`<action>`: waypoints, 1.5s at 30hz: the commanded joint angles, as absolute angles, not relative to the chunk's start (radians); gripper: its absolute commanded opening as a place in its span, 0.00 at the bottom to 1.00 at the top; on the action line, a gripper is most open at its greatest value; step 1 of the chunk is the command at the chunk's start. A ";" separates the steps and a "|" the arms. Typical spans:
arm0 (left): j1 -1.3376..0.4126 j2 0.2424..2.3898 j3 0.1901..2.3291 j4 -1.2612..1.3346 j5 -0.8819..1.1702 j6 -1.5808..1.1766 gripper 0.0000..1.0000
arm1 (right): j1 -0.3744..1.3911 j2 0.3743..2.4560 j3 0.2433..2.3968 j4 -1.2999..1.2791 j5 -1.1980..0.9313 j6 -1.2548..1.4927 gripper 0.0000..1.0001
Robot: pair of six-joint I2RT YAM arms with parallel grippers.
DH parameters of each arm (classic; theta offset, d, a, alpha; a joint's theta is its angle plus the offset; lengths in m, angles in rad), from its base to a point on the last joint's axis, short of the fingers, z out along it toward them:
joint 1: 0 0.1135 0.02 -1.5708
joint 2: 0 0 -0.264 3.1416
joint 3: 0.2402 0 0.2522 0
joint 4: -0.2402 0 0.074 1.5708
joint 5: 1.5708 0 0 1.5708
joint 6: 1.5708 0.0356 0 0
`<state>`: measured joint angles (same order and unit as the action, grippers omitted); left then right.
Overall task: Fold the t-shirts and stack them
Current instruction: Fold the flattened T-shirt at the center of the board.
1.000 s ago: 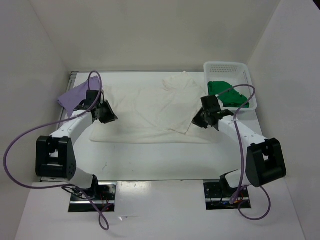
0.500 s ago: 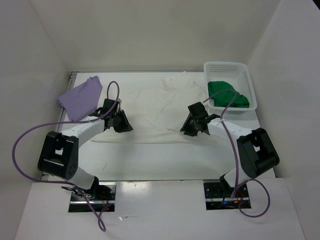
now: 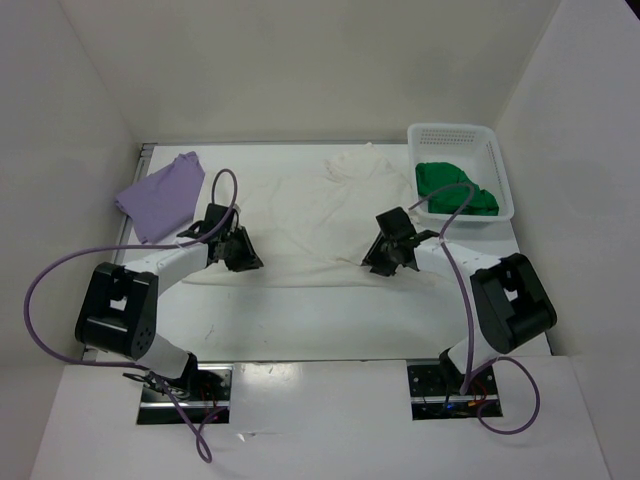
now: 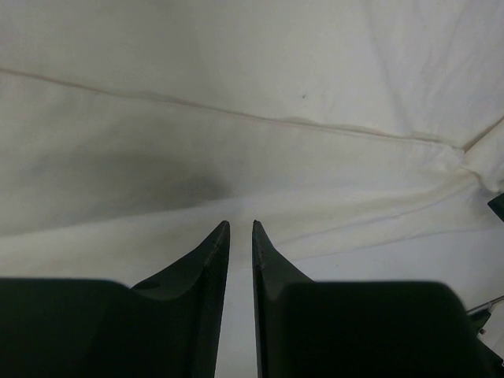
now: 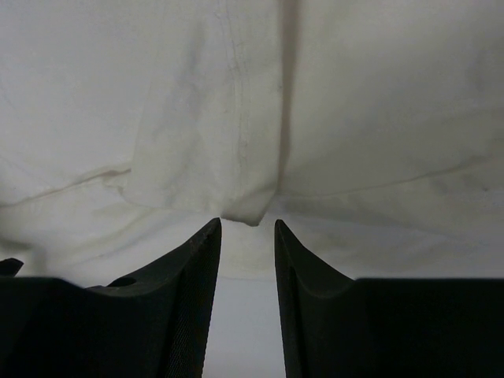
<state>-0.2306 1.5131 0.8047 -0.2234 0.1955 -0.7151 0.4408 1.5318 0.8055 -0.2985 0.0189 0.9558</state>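
So from where I'm standing it looks like they're mid-fold on the white t-shirt (image 3: 300, 225), which is spread flat across the middle of the bench (image 3: 320, 320). The lavender t-shirt (image 3: 160, 195) sits folded flat at the upper left. The green t-shirt (image 3: 455, 190) is bunched up in the white basket (image 3: 450, 128) at the upper right, so nothing's stacked yet.

Both arms are parked low at the lower edge of the white one. The left gripper (image 3: 243, 252) is toward its lower left, the right gripper (image 3: 383, 257) toward its lower right.

On the left wrist view the jaws are nearly together, with just a thin slit between them. They point at the hem, and I can't make out any cloth caught in there.

The right one stands noticeably wider and is holding nothing. A folded-over flap of the shirt ends in a corner right off its tips.

My guess is this is the bit where they line up to grab the bottom edge. Next, both would need to get a finger under that hem, pinch it at the same time, then lift and carry it up-frame over the body together. Otherwise the fold goes crooked. Thin cloth flat on a bench is a pain to pick at, and the right side has to catch both layers of that flap or it'll flop open.
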 commanded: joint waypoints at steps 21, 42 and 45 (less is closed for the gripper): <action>-0.229 1.488 0.781 -0.204 0.166 -0.719 0.26 | 0.440 1.696 1.023 -0.264 0.095 0.905 0.01; -0.198 1.395 0.827 -0.276 0.092 -0.710 0.26 | 0.449 1.944 1.411 -0.264 0.064 0.799 0.26; -0.164 1.371 0.845 -0.313 0.092 -0.680 0.26 | 0.449 1.890 1.411 -0.274 0.054 0.766 0.42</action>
